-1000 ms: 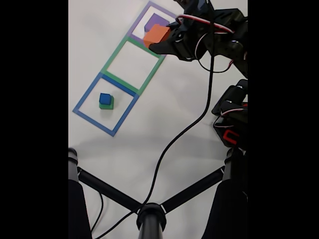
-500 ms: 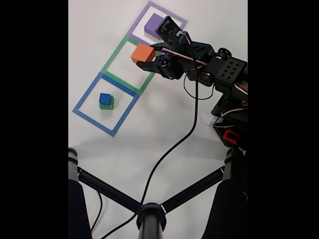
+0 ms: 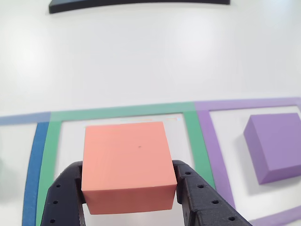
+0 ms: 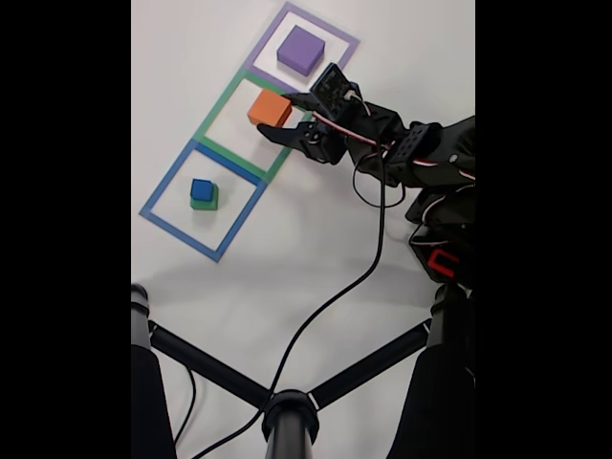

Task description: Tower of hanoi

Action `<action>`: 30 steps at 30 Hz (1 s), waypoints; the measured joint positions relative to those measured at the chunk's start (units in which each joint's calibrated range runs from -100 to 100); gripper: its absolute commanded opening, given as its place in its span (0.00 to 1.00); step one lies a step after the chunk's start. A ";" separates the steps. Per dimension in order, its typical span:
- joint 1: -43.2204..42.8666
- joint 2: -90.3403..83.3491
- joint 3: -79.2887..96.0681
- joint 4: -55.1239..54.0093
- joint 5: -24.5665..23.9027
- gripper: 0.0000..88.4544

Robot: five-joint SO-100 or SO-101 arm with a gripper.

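My gripper (image 3: 129,190) is shut on an orange cube (image 3: 126,165), its black fingers (image 3: 63,197) pressing both sides. In the fixed view the gripper (image 4: 274,115) holds the orange cube (image 4: 269,108) inside the green square outline (image 4: 212,113); I cannot tell whether the cube touches the table. A larger purple cube (image 4: 300,49) rests in the purple square outline (image 4: 256,53); the other view shows this purple cube (image 3: 275,146) to the right. A small blue cube (image 4: 201,189) sits on a green cube (image 4: 205,203) in the blue square outline (image 4: 163,186).
The three taped squares lie in a diagonal row on a white table. The arm's base (image 4: 445,239) stands at the right, with a black cable (image 4: 335,277) trailing toward a black stand (image 4: 287,411) with spread legs at the bottom. A dark object lies on the table beyond the squares.
The gripper carried the orange cube away from above the purple cube, down and left into the green square. The purple cube now lies uncovered. The blue and green cubes stayed put.
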 measured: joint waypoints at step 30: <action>-0.41 43.31 -11.58 -37.80 0.00 0.12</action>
